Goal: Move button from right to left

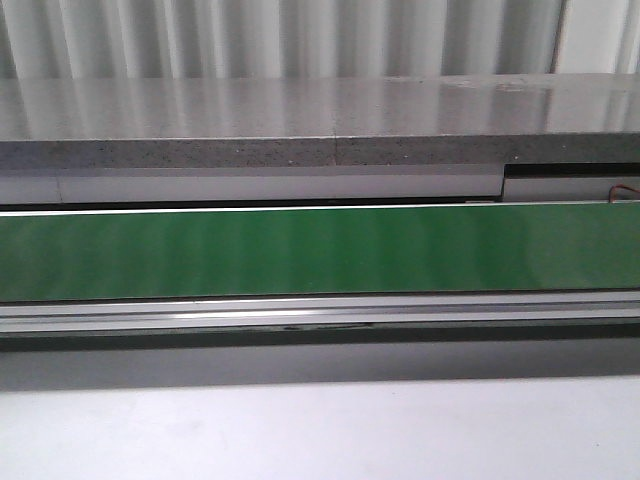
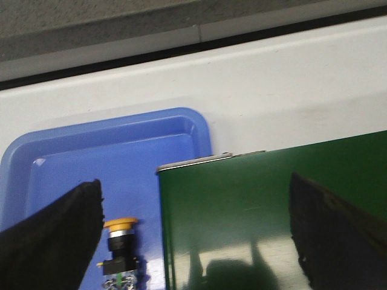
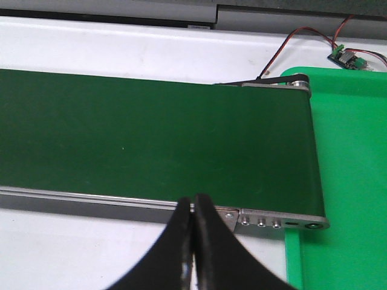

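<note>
**A:** Where is your button?

**B:** You'll find the button in the left wrist view, lying in the blue tray just beside the end of the green conveyor belt. It is not in the front view, where you see only the belt running left to right across the table.

**A:** Which way does it point?

**B:** Its long axis runs from the yellow-orange cap through the dark body to the contact block with the green mark, roughly parallel to the belt's end edge. Whether it lies flat or stands, you cannot tell.

**A:** And your end effectors?

**B:** Your left end effector is spread wide, 2 dark fingers apart; the button sits just inside 1 of them, not touching. Your right end effector is pinched closed on nothing, above the belt's near rail, beside the green tray.
</note>
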### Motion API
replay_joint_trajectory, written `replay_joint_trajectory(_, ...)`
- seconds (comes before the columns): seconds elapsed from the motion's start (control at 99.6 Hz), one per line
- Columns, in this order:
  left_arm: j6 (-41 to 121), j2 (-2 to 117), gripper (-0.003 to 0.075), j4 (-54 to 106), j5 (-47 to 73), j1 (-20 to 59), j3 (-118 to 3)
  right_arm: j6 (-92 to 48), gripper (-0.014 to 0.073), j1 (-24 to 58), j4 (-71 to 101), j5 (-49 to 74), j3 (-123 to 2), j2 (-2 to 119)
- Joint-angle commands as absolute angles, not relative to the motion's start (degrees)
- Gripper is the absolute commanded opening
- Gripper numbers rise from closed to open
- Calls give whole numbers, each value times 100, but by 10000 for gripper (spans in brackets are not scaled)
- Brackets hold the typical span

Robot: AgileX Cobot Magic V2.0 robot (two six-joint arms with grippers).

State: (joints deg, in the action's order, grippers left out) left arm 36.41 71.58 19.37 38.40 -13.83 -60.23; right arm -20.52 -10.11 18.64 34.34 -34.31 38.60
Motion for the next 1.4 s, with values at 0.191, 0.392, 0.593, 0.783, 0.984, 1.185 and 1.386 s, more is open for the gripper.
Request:
replay_joint_trajectory(0.191, 3642, 5824, 540, 2675, 2709, -751, -4967, -2102, -68, -1005, 1909, 3108, -3579, 3833)
replay_joint_trajectory(0.392, 3642, 4855, 417, 3113, 2683, -464, -4269, -2102, -68, -1005, 1909, 3108, -3579, 3833)
replay_joint_trajectory(0.593, 3642, 4021, 110, 3220, 2657, -429, -3681, -2102, -68, -1005, 1909, 3108, -3579, 3833)
replay_joint_trajectory(0.783, 3642, 3686, -20, 3363, 2568, -429, -3486, -2102, -68, -1005, 1909, 3108, -3579, 3833)
replay_joint_trajectory(0.984, 3642, 3706, -20, 3361, 2581, -429, -3486, -2102, -68, -1005, 1909, 3108, -3579, 3833)
replay_joint_trajectory(1.185, 3642, 3706, -20, 3361, 2581, -429, -3486, -2102, -68, -1005, 1909, 3108, -3579, 3833)
replay_joint_trajectory(1.386, 3642, 3706, -20, 3361, 2581, -429, -3486, -2102, -68, -1005, 1909, 3108, -3579, 3833)
